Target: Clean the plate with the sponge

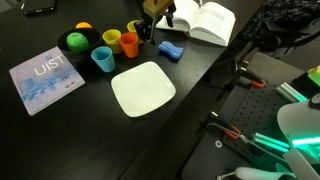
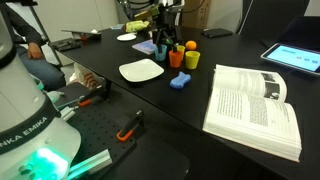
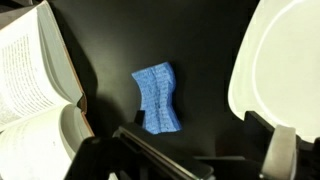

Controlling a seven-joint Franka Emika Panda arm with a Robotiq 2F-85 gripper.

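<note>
Soft, even indoor light fills both exterior views. The plate (image 1: 143, 88) is the brightest surface against the dark table (image 1: 200, 75) and casts almost no shadow. Well away from the plate, toward the camera, a green glow (image 1: 285, 145) shines. All the pictures are small and grainy, with fine print unreadable. In the wrist view the plate (image 3: 275, 60) is pale off-white, with its curved rim line visible. The sponge (image 3: 156, 98) beside it is fairly sharp, while the gripper (image 3: 190, 165) below it is a dark, out-of-focus blur.

exterior: high, plate (image 1: 142, 88) central | exterior: low, plate (image 2: 141, 71) farther | wrist: close above plate (image 3: 272, 70) edge | shared: plate
</note>
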